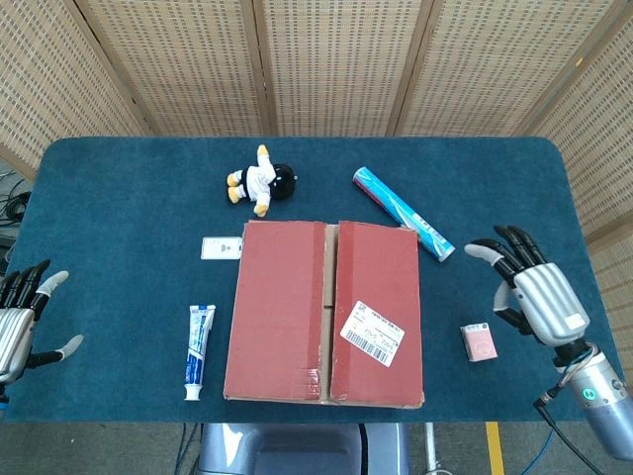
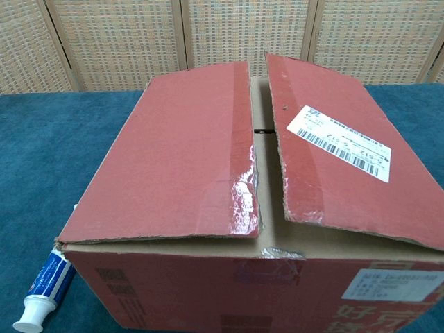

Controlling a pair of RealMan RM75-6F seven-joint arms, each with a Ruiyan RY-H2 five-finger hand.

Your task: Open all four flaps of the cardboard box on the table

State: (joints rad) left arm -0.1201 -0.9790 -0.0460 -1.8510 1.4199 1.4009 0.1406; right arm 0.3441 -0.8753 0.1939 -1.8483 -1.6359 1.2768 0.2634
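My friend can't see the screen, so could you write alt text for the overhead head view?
A closed red cardboard box sits on a blue table, an open robot hand at the left edge and another at the right. Around it lie a toothpaste tube, plush toy and small pink box.
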